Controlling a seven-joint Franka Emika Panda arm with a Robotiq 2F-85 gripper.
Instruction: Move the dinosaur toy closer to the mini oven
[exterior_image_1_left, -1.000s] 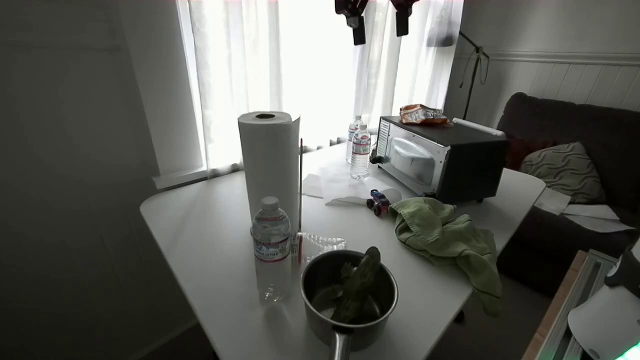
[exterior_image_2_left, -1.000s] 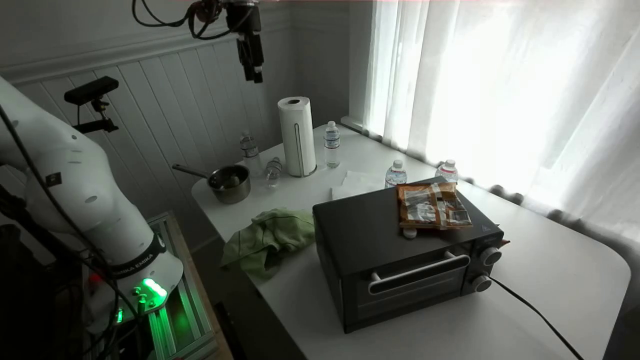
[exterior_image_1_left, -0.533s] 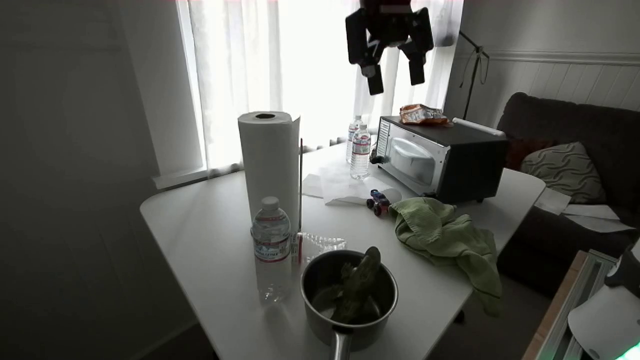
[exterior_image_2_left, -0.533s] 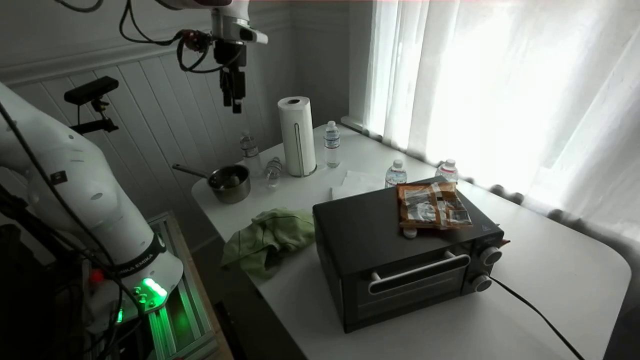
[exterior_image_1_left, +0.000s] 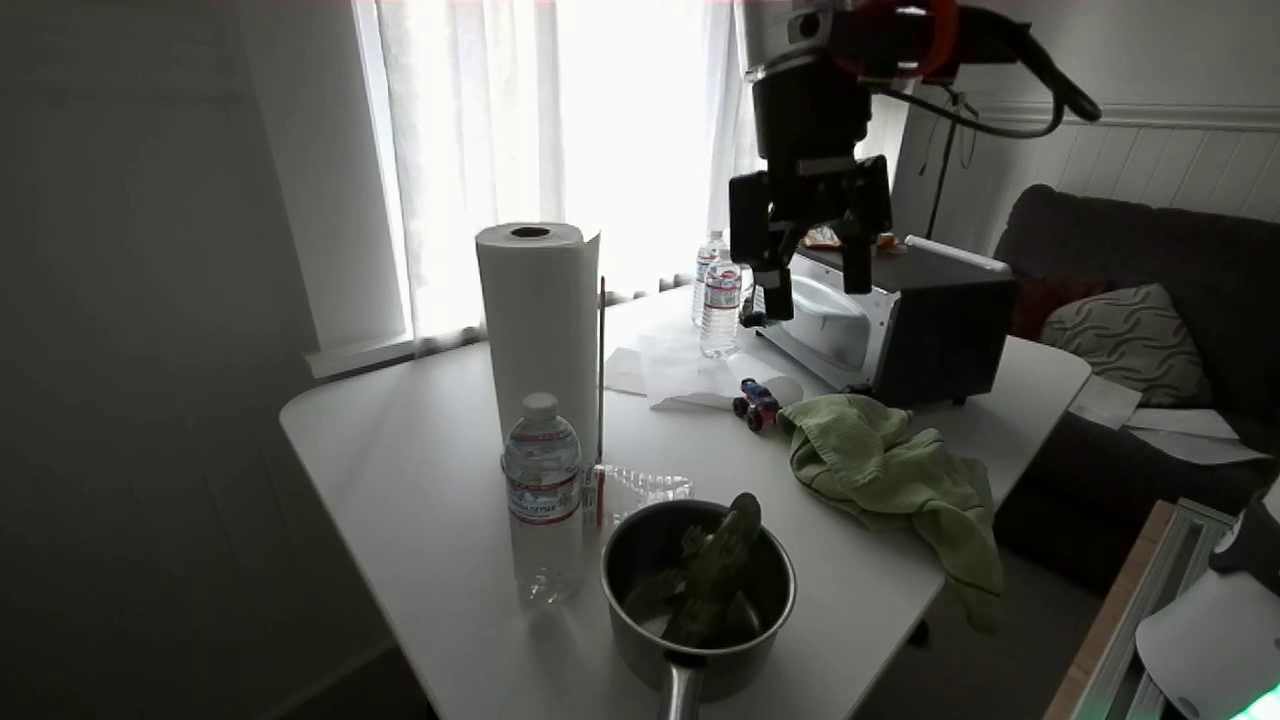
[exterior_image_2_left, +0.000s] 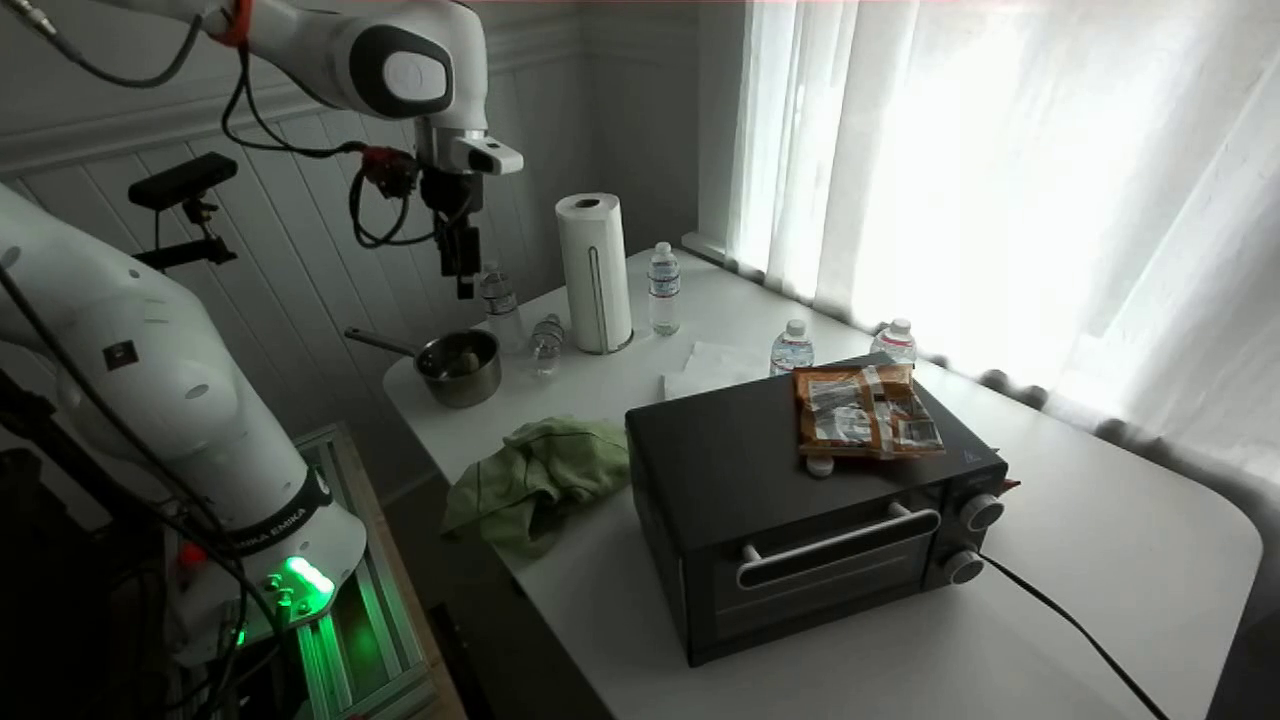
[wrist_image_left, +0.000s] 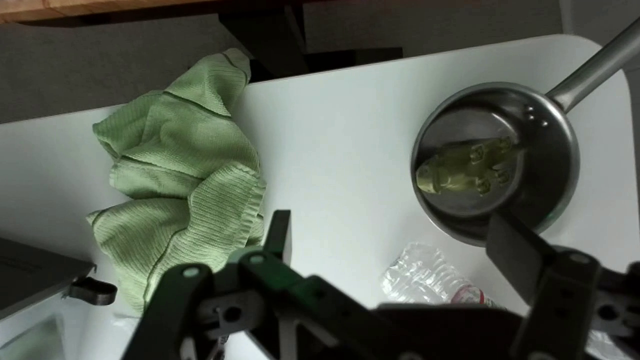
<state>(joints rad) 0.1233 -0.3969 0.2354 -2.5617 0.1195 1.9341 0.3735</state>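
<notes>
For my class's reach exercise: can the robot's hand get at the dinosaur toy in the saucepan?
Probably yes: the hand is open and nothing covers the dinosaur toy from above, though the saucepan may crowd the grasp.

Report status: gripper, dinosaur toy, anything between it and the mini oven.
Gripper open, holding nothing, above the table. Dinosaur toy inside the saucepan, not yet lifted. Green towel lies between saucepan and mini oven, possibly in the way.

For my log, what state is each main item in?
gripper: open, holding nothing
pot: unlidded
dinosaur toy: tilted inside the pot
mini oven: closed
towel: crumpled, partly off the table
four standing bottles: capped
fifth bottle: on its side
paper towel roll: upright
base light: lit green
</notes>
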